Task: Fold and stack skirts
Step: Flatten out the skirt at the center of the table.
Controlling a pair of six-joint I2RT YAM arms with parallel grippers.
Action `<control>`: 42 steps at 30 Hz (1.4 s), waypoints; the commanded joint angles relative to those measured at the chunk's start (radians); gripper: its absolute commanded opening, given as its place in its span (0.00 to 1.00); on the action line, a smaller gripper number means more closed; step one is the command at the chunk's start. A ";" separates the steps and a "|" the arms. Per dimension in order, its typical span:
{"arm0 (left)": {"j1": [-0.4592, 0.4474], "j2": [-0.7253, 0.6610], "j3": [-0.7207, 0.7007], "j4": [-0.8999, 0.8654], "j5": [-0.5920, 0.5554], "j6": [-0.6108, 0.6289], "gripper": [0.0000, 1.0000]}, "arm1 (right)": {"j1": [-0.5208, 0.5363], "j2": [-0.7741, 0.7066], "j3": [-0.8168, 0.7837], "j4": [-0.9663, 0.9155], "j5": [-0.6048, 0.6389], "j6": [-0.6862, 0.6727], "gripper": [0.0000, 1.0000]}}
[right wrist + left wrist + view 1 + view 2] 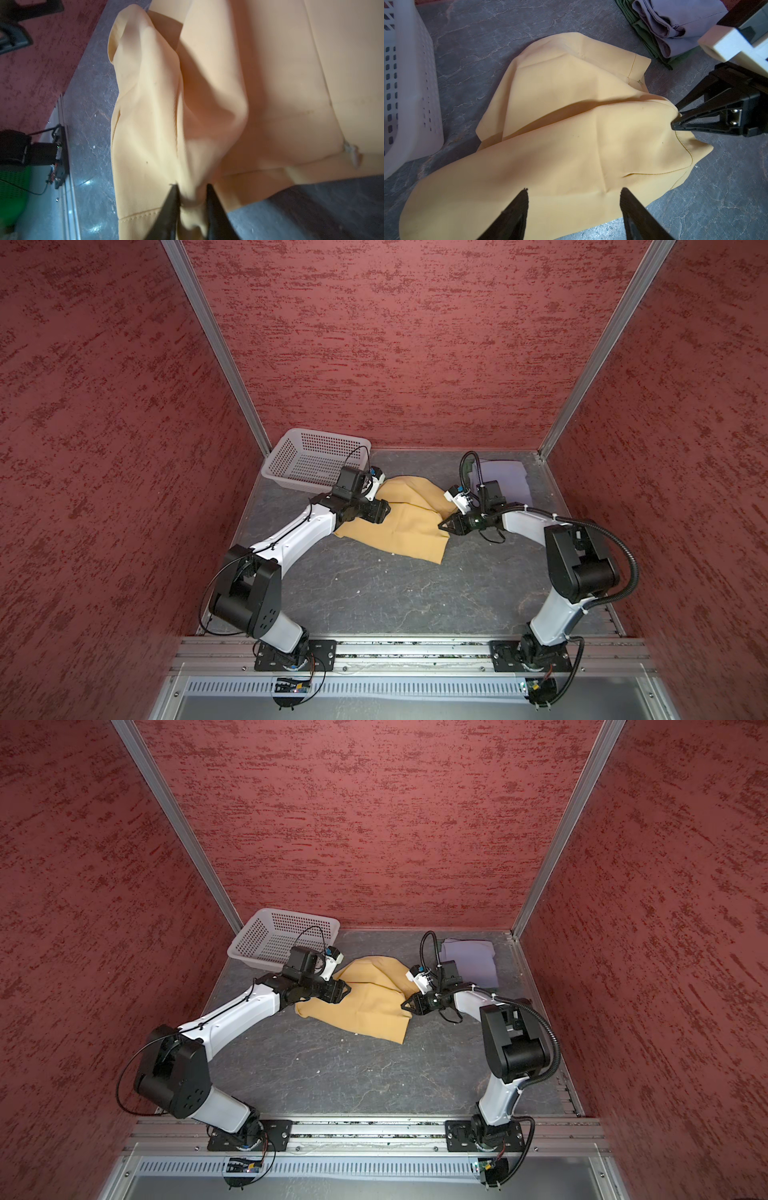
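Yellow skirt (399,526) lies crumpled on the table (374,585), between the basket (286,448) and the far-right stack, where the lavender skirt (505,477) sits on the green skirt (641,35). Right gripper (192,188) pinches a fold at the yellow skirt's right edge. Left gripper (574,190) hovers spread over its left part.

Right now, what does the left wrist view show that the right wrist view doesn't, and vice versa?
Only left wrist: the white basket, the lavender skirt folded atop the dark green skirt, and the open left tool. Only right wrist: a metal rail at the table edge with a small circuit board. Both: the yellow skirt on the table, with the right tool shut on its bunched edge.
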 commanded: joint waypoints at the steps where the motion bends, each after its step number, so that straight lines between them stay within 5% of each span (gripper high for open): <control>1: -0.004 -0.004 0.000 -0.008 -0.017 0.005 0.70 | 0.002 -0.035 0.024 -0.015 -0.015 -0.027 0.06; 8: -0.004 -0.013 0.024 -0.017 -0.042 0.042 0.70 | 0.004 -0.160 0.048 -0.020 0.286 -0.092 0.00; 15: -0.026 -0.026 0.055 0.025 -0.093 0.135 0.71 | 0.009 -0.374 -0.014 0.136 0.476 -0.419 0.00; 21: -0.068 -0.031 0.068 0.082 -0.115 0.255 0.72 | 0.009 -0.551 -0.154 0.202 0.285 -0.878 0.00; 26: -0.116 -0.025 0.079 0.115 -0.108 0.401 0.81 | 0.009 -0.617 -0.200 0.068 0.142 -1.085 0.00; 31: -0.139 -0.001 0.087 0.122 -0.018 0.576 1.00 | 0.009 -0.639 -0.248 0.036 0.110 -1.133 0.00; 42: -0.160 0.273 0.323 0.051 0.005 0.785 0.99 | 0.009 -0.648 -0.256 0.013 0.125 -1.125 0.00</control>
